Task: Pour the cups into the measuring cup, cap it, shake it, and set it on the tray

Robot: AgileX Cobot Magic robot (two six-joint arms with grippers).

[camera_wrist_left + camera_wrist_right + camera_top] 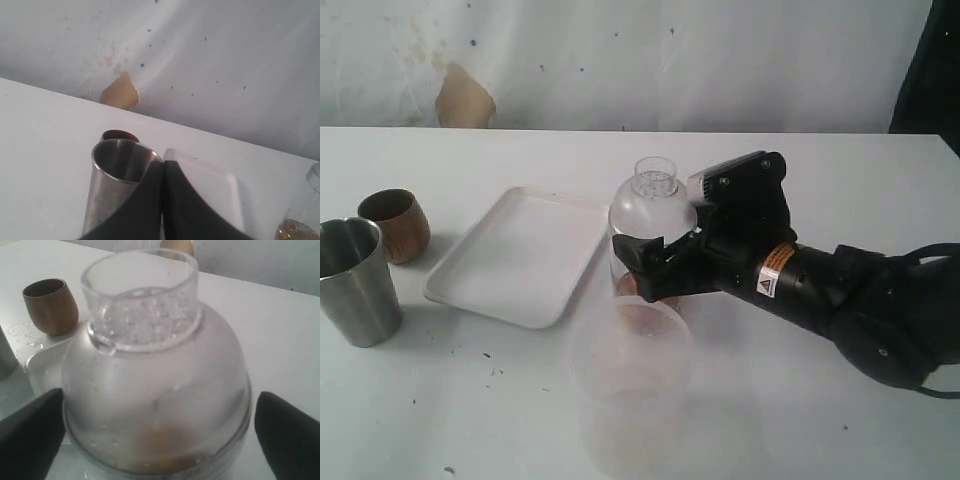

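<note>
Frosted tub (630, 360) right up front, nothing to be seen in it. Just behind it stands the measuring cup (650, 215), upright on the bench (850, 170) and wearing its clear domed cap (142, 295). Right claw (157, 405) is spread wide, one finger either side of the dome, a sliver of daylight on each flank, gripping nothing. Over on the other side the left claw (162, 172) is pinched fully together and empty, with the steel tumbler (358, 280) just beyond its tips.

Where's the cup against the tray (510, 260)? Looks to me just beside the tray's right edge rather than on it, though the tub hides its foot, so I won't swear to it. If that's right, the job now is a clean pick-up and a short carry onto the tray. My advice: drop lower and close on the straight wall, not the rounded dome where the pads would slide. Squeeze squarely, keep it upright, lift the base clear of the rim, and mind that tub close in front.

Contents now: a shallow amber pool (297, 231) at the bottom of the measuring cup, droplets beading inside the cap's neck. Tumbler looks dry and empty. The wooden cup (395, 225) beside it shows only a dark mouth, so I can't tell.
</note>
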